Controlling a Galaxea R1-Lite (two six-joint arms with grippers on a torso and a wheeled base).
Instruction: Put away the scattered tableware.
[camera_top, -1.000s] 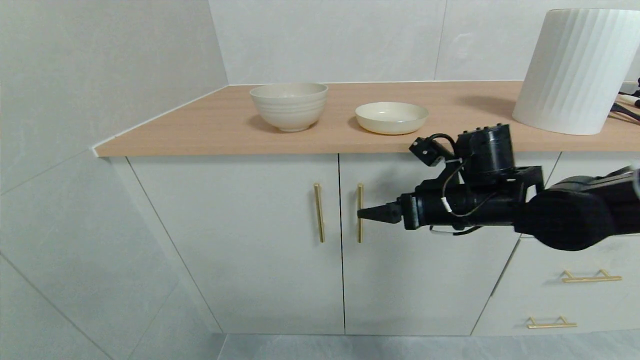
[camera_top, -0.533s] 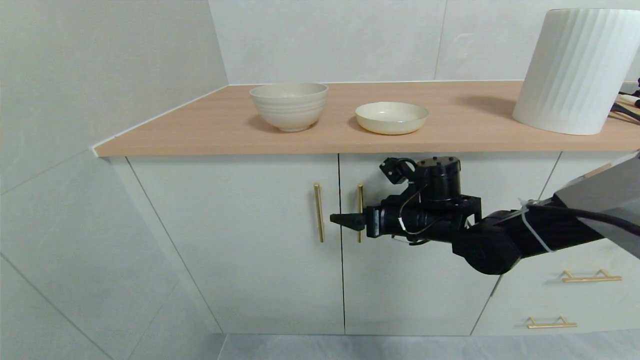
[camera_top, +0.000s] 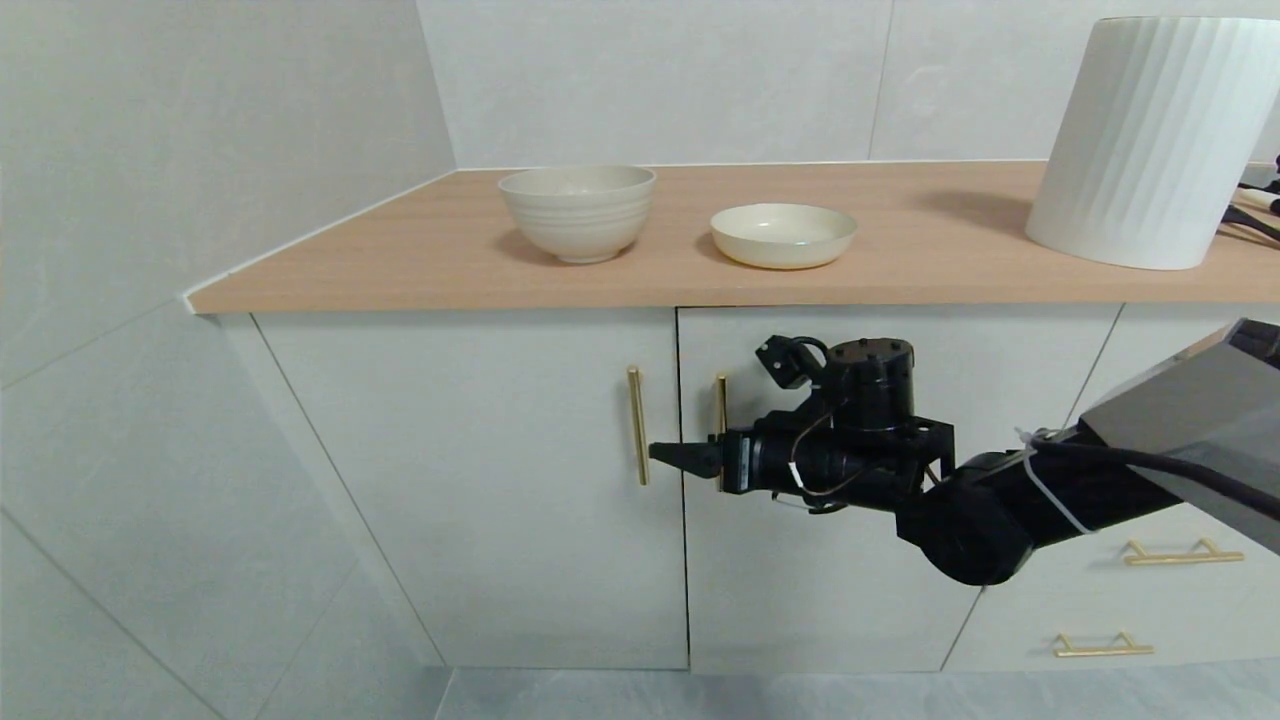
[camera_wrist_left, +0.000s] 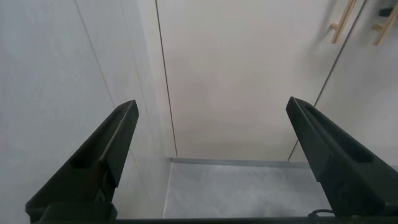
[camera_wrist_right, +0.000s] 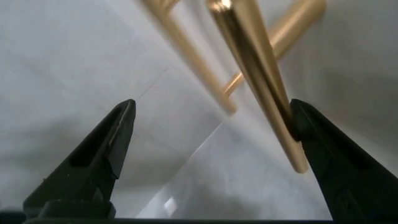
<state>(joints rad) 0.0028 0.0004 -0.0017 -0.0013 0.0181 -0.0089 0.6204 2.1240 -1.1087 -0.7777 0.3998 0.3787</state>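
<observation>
Down at the cabinet (camera_top: 820, 580), right gripper (camera_top: 668, 455) sits spread open around the door handle (camera_top: 720, 395), probably to open up storage for the bowl (camera_top: 578, 212).

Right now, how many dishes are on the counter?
2: a bowl on the left, a plate right of it; the white cylinder may hide more.

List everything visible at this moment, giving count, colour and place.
countertop: 1, wood-brown, above the cabinets
bowl: 1, beige, on countertop, left part
dish: 1, cream, shallow, right of bowl
ribbed container: 1, white, countertop's right end
left door handle: 1, gold, vertical
right door handle: 1, gold, vertical, beside the left one
drawer handles: 2, gold, lower right
left pincer: 1, black, open, facing cabinet base
right pincer: 1, black, open, straddling right door handle
</observation>
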